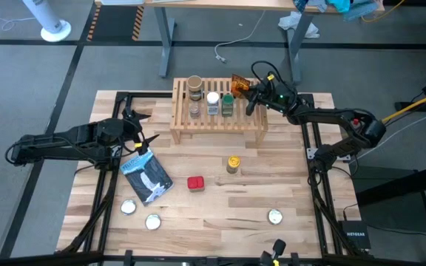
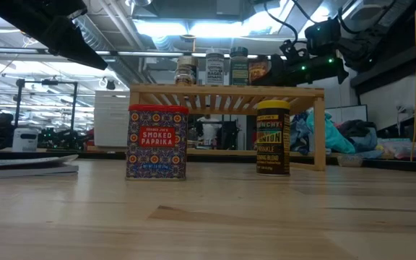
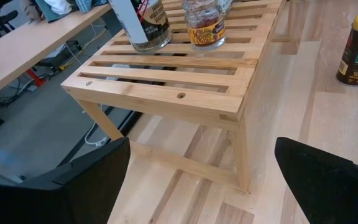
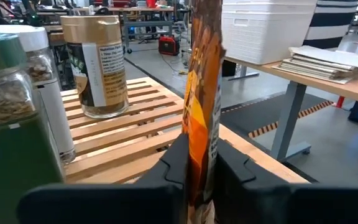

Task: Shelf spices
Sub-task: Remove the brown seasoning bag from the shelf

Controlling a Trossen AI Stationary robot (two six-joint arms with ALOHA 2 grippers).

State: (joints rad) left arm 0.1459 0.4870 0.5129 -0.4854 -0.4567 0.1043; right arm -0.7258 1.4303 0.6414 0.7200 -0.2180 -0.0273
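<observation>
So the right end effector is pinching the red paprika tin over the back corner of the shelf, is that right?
Not quite. The right end effector is pinching the orange packet over the back corner of the shelf, as the right wrist view shows. The red paprika tin sits on the table.

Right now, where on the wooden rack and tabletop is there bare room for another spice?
The light-wood slatted shelf is bare toward its right end; its left and middle hold jars. The right gripper pinches the orange packet at its right end. Open tabletop lies right of the yellow-lidded jar.

Robotics lab, workbenches [image 4: 328, 68], floor cables [image 1: 231, 44], hazard tape [image 1: 93, 26]
</observation>
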